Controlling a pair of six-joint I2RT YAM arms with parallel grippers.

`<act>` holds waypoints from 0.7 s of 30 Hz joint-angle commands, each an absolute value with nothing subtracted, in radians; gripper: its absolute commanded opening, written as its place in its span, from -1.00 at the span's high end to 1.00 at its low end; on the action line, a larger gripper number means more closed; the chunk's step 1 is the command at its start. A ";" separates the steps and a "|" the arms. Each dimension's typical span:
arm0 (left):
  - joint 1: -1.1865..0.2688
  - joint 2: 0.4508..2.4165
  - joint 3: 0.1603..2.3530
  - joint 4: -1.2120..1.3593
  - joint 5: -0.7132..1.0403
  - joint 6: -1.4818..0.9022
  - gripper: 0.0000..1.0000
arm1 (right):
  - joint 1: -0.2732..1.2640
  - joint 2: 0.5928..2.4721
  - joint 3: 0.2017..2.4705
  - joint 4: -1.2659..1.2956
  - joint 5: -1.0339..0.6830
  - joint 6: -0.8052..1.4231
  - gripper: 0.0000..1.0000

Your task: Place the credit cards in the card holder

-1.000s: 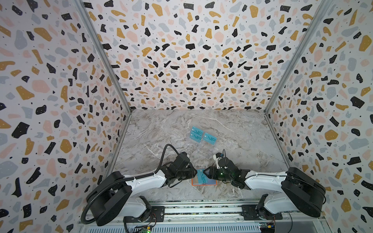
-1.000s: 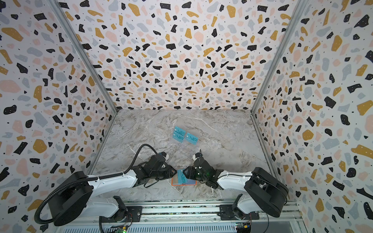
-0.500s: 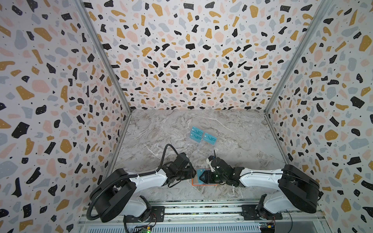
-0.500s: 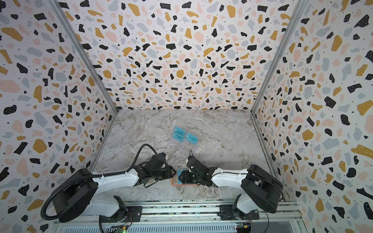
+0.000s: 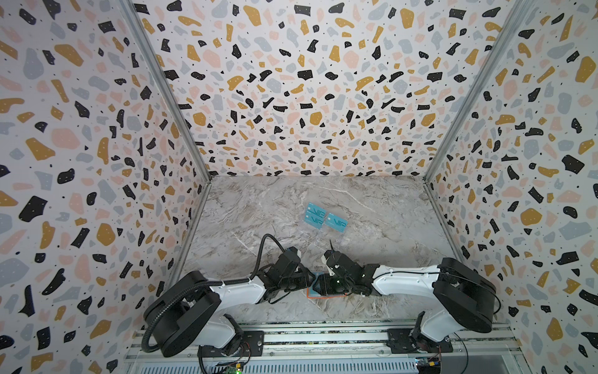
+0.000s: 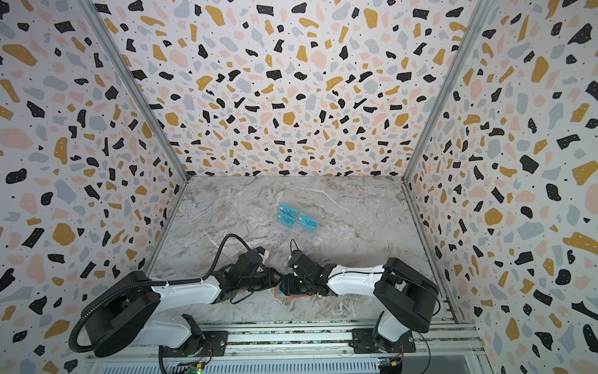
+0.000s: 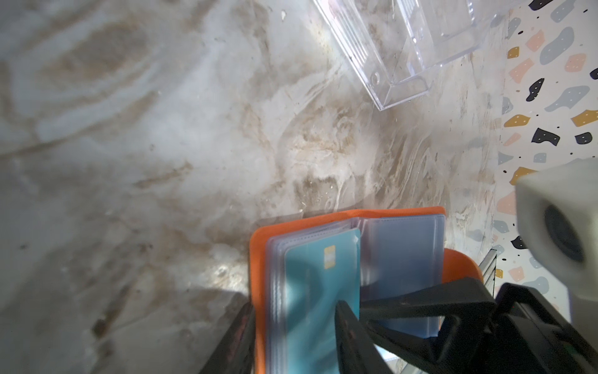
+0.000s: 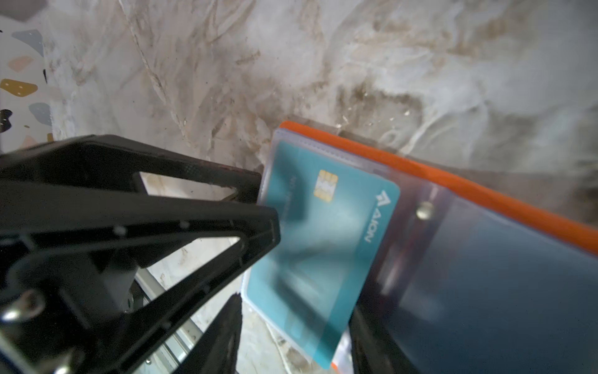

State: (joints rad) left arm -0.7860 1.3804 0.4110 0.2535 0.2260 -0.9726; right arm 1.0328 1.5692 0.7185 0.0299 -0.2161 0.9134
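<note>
Teal card (image 8: 323,252) on open orange holder (image 8: 453,183)

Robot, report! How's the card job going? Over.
Right gripper part open over teal card, partway into card holder sleeve. Left gripper astride its sleeves, grip unclear. Acrylic rack sits apart.

**Robotics laboratory test cell.** A marble-patterned desk (image 5: 372,207) is enclosed at its back and both sides by terrazzo-print panels (image 5: 317,97) joined at bare aluminium corner posts (image 5: 168,94). Along the desk's front edge runs a slotted aluminium rail (image 5: 323,338). Two white-and-black robot arms are bolted to it, the left arm (image 5: 239,289) and the right arm (image 5: 407,285). A corrugated cable conduit (image 5: 145,327) loops beside the left arm's base. Below the rail sit an exposed circuit board (image 5: 427,369) with loose wiring and a lit green indicator (image 5: 238,372). The left hand (image 5: 308,281) and right hand (image 5: 320,285) are close together over the desk's front. A white wrist camera (image 7: 556,226) rides on the right arm.
</note>
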 commanded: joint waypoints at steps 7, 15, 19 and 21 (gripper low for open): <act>-0.789 1.382 0.397 0.271 0.247 -0.991 0.15 | 1.045 1.599 0.775 0.007 -0.229 0.844 -0.07; -0.790 1.395 0.467 0.161 0.194 -0.967 0.14 | 1.044 1.540 0.767 -0.062 -0.190 0.783 -0.11; -0.790 1.368 0.503 0.094 0.153 -0.957 0.10 | 1.022 1.527 0.752 -0.094 -0.209 0.740 -0.17; -0.788 1.350 0.523 0.053 0.118 -0.942 0.07 | 1.001 1.523 0.749 -0.116 -0.224 0.713 -0.18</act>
